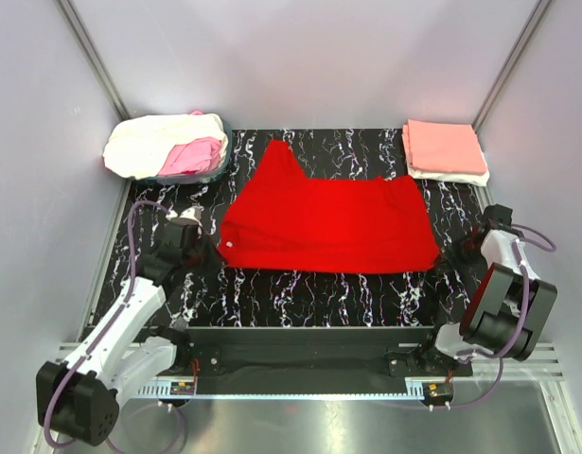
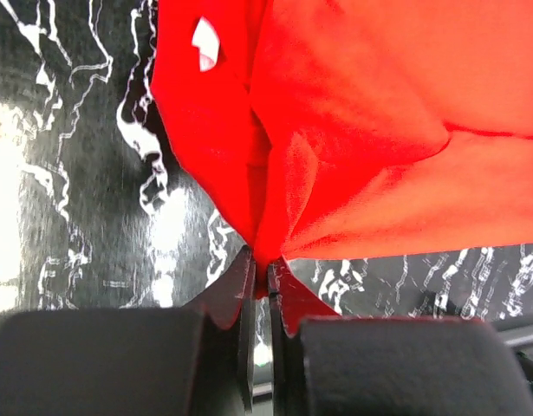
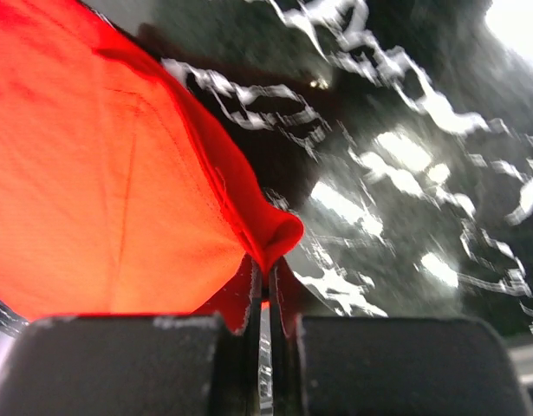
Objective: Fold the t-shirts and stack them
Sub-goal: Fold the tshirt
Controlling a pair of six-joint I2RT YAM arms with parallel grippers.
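Observation:
A bright red t-shirt (image 1: 328, 225) lies spread across the middle of the black marbled table (image 1: 300, 288), with one pointed part reaching toward the back. My left gripper (image 1: 213, 248) is at its near left corner. In the left wrist view that gripper (image 2: 264, 264) is shut on a bunched fold of the red t-shirt (image 2: 361, 130). My right gripper (image 1: 453, 251) is at the shirt's near right corner. The right wrist view shows this gripper (image 3: 268, 269) shut on the hemmed corner of the red t-shirt (image 3: 110, 173).
At the back left a pile of cream-white (image 1: 149, 142) and pink (image 1: 194, 156) shirts sits in a low basket. At the back right lies a folded stack, salmon-pink (image 1: 444, 144) on white (image 1: 451, 175). Grey walls enclose the table on three sides.

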